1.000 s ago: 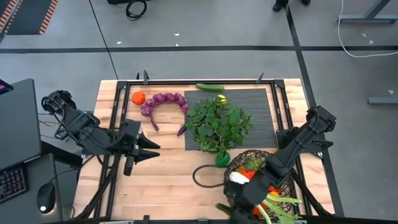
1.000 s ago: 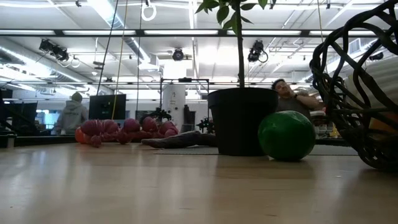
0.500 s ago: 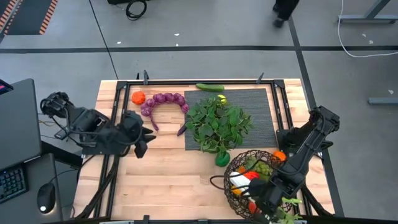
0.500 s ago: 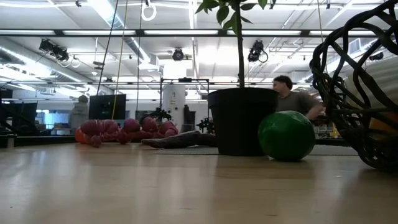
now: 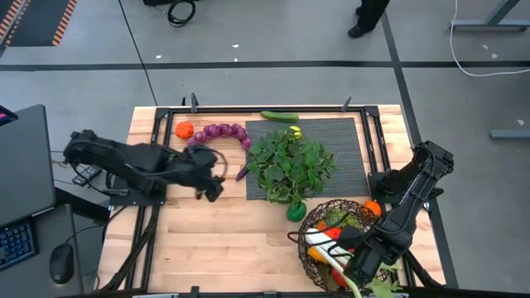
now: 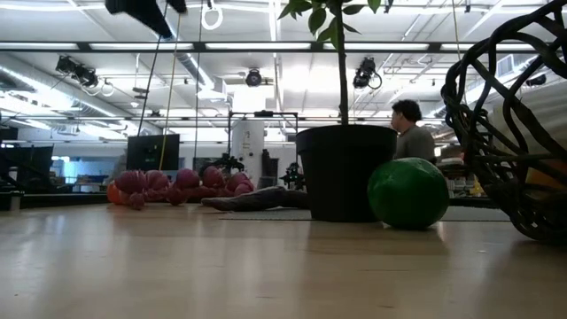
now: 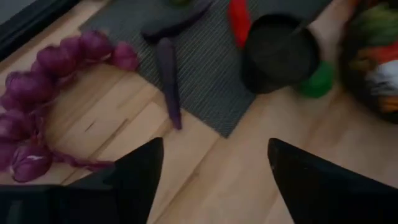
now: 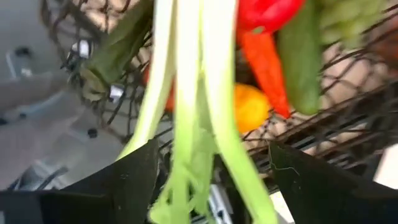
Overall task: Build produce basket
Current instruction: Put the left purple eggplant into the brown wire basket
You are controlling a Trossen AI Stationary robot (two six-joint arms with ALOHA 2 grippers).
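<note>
Two arms over the wooden counter (image 5: 215,232), fruits and vegetables spread from left to right.

At left of centre in the high view, the left gripper (image 5: 217,176) hangs just below the string of purple onions (image 5: 217,134), its jaws apart and empty. In the centre stands the potted plant (image 5: 290,168) on the black mat (image 5: 352,157). At the lower right, the basket (image 5: 319,217) holds produce; the right gripper (image 5: 352,269) is at its lower edge, jaws apart around the leek (image 8: 199,112), not pressing it.
</note>
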